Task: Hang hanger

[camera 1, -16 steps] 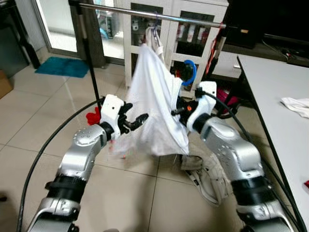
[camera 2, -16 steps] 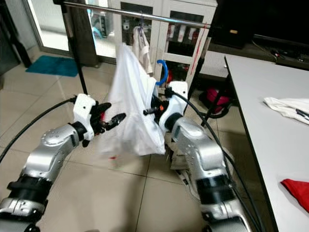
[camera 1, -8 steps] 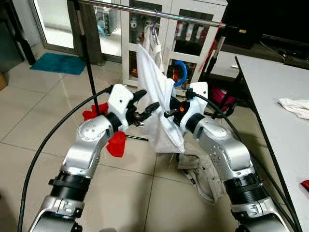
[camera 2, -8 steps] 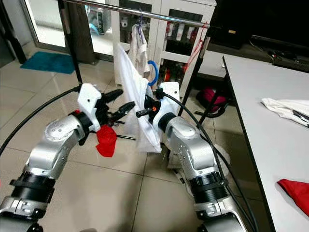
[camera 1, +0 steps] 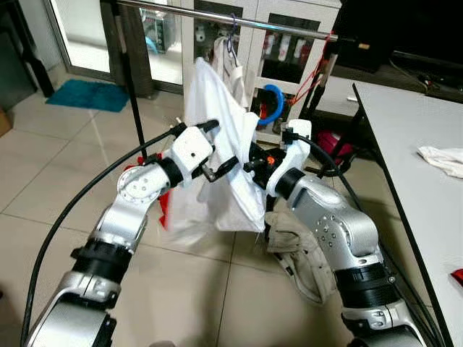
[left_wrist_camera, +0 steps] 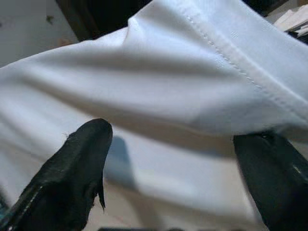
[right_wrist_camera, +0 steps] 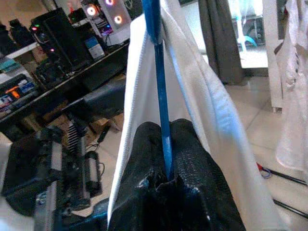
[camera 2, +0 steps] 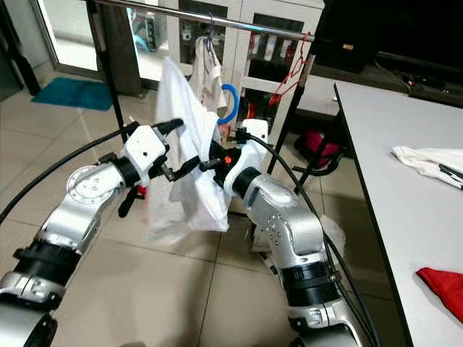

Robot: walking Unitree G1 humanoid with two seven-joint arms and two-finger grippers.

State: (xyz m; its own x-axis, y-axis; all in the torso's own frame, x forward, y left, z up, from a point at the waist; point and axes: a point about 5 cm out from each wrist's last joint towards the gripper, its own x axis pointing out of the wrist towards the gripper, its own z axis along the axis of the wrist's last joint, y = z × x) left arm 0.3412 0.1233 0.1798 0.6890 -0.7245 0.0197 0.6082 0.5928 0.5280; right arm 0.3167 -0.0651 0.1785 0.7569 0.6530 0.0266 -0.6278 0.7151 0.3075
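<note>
Draping white shirt [camera 1: 217, 152] hides most of blue hanger [camera 1: 273, 101], right end effector [right_wrist_camera: 166, 144] pinching it.

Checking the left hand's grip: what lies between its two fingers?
In the left wrist view, a fold of the white garment lies between the open left hand's fingers.

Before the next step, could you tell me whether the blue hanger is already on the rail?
Not yet: the blue hanger's hook sits below the rail, apart from it, while the right gripper pinches the hanger's bar inside the white garment.

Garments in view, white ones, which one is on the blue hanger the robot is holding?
The big white shirt between the grippers, draped on the blue hanger. Another white garment already hangs on the rail; a third lies on the table.
</note>
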